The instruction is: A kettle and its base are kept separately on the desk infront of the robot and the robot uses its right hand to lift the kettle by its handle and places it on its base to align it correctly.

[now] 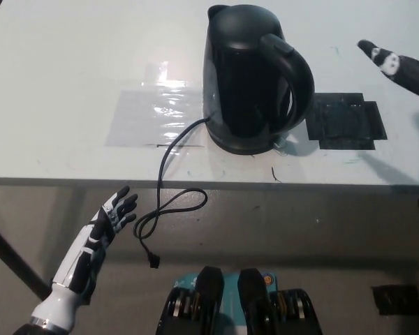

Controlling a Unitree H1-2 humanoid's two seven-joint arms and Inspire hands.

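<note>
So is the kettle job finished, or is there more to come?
It looks all but done. The kettle stands upright on its base, whose cord hangs over the desk edge. Nothing is in hand: the right hand is off the handle near the picture's right edge, and the left hand rests low beside the desk. What's left, at most, is resting the arm.
</note>
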